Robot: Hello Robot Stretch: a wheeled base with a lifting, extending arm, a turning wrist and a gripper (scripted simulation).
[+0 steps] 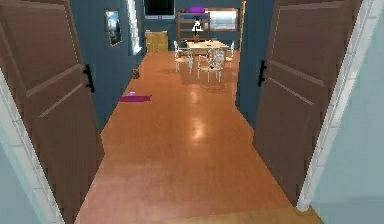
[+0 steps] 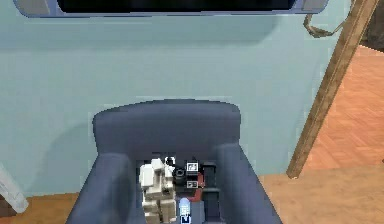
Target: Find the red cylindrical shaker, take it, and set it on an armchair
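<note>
In the arm side view, a dark blue armchair (image 2: 165, 125) stands at the lower middle of the frame, its back against a pale teal wall (image 2: 70, 70). The gripper (image 2: 176, 178) shows low in the frame over the chair's seat, just left of the arm's two white marker squares (image 2: 191, 165). Its far end lies against the seat and the things on it, so it cannot be told how the fingers stand or whether it holds anything. Just right of the gripper, a small red sliver (image 2: 200, 181) sits in the seat area. It may be the shaker, but its shape is too small to make out. A pale blocky object (image 2: 152, 190) lies at the left of the seat, and a small blue and white piece (image 2: 185, 208) shows near the bottom edge. A dark panel in a grey frame (image 2: 170, 6) runs along the top, and a wooden door frame (image 2: 325, 95) slants down the right side.

In the forward view, an orange wood floor (image 1: 190, 140) runs up the frame between two brown doors, the left door (image 1: 45, 90) and the right door (image 1: 305, 85). A flat purple item (image 1: 135, 98) lies on the floor at left of centre. A dining table (image 1: 207, 46) with pale chairs stands at the upper middle, and a framed picture (image 1: 113, 27) hangs on the blue wall at the upper left.
</note>
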